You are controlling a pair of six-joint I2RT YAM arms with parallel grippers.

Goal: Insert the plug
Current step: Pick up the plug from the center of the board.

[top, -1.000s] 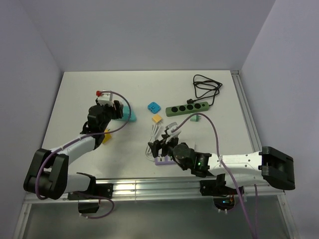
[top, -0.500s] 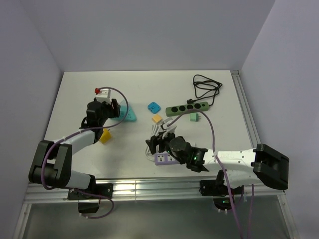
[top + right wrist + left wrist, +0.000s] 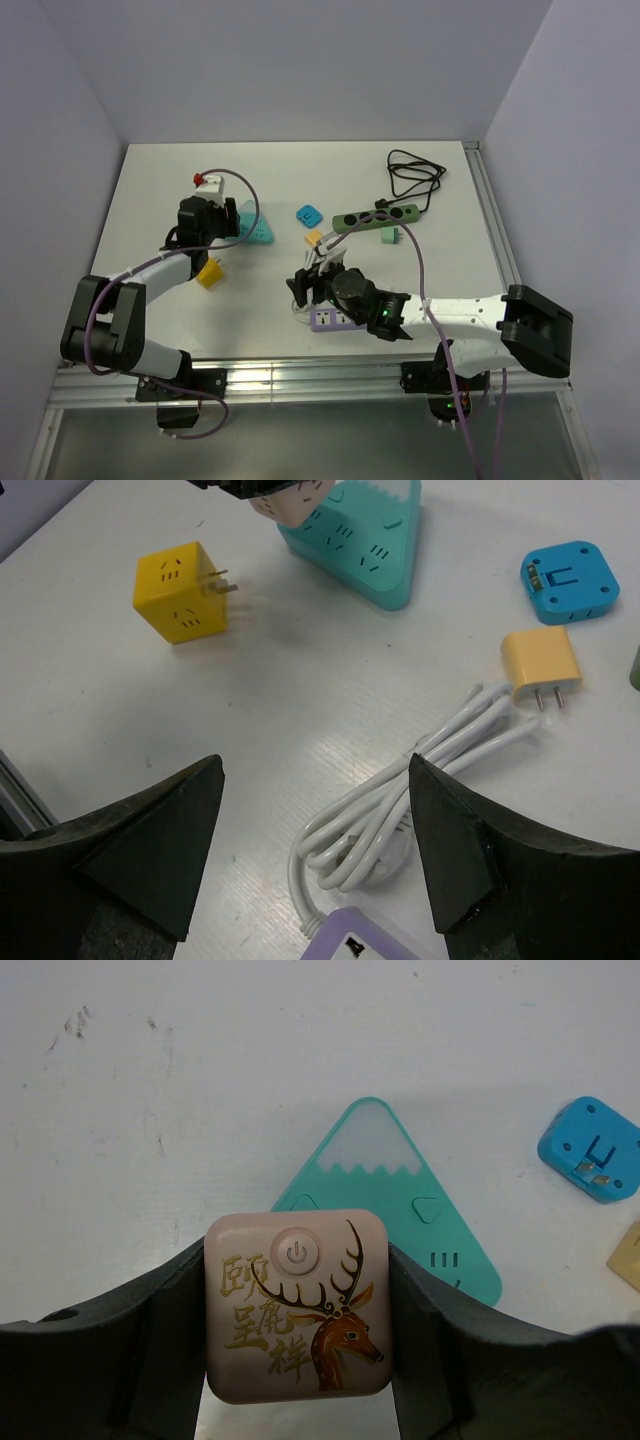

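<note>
Pink deer plug (image 3: 297, 1305) clamped between left jaws, over edge of teal mountain socket (image 3: 450, 1260), right jaws spread, empty

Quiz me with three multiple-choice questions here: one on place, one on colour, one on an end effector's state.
1. Just beyond the deer plug lies: A) teal mountain socket B) purple strip C) white cable
2. The strip by the black cord is: A) purple B) green C) yellow
3. The left end effector is: A) open B) shut on the deer plug C) unseen
Answers: A, teal peak shows past the plug; B, cord meets the green strip; B, fingers press the plug's sides.
</note>
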